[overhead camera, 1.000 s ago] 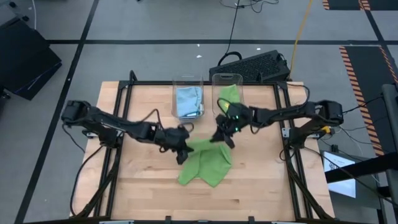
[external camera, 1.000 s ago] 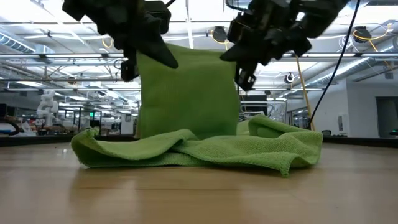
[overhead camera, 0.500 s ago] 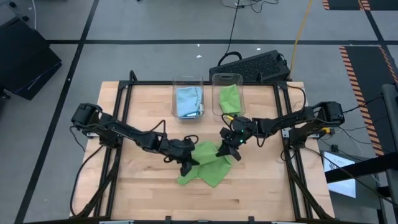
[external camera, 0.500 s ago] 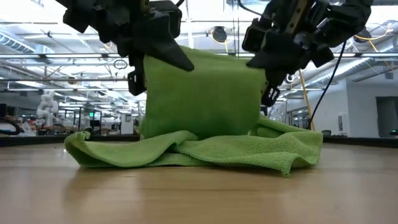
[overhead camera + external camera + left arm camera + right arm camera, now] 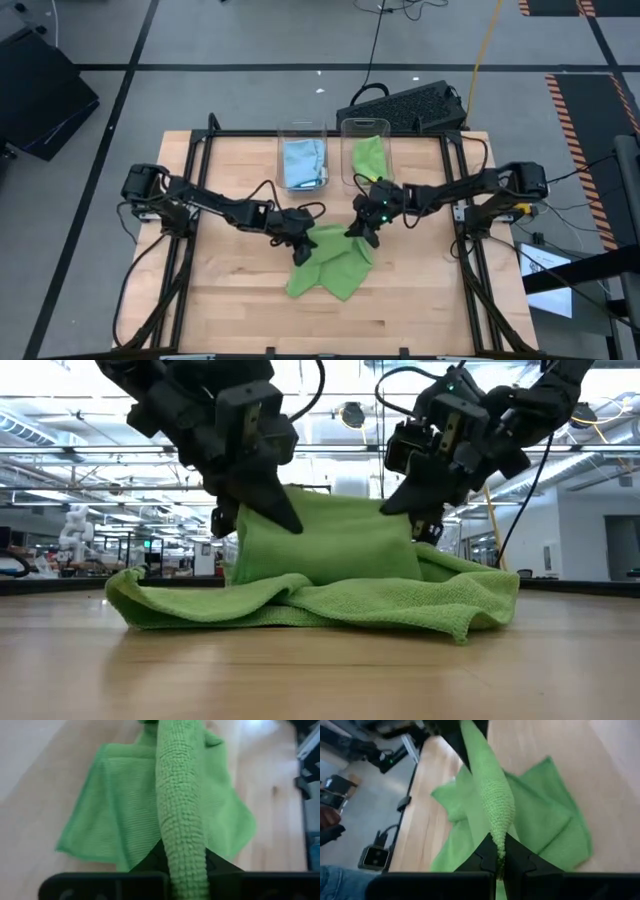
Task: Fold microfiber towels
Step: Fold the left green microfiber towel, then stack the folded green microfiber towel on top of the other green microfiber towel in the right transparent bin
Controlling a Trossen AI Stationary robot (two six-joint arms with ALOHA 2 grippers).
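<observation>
Now the green towel (image 5: pixel 330 550) edge, pinched by the left fingers (image 5: pixel 262 510) and right fingers (image 5: pixel 418 520), is carried lower and toward the front; the fold is being laid.

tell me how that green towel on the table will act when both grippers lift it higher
Probably floppy: the green towel sags between the left gripper and right gripper, its remainder rumpled on the table. Likely light and unlikely to slip, given the nubby weave.
</observation>
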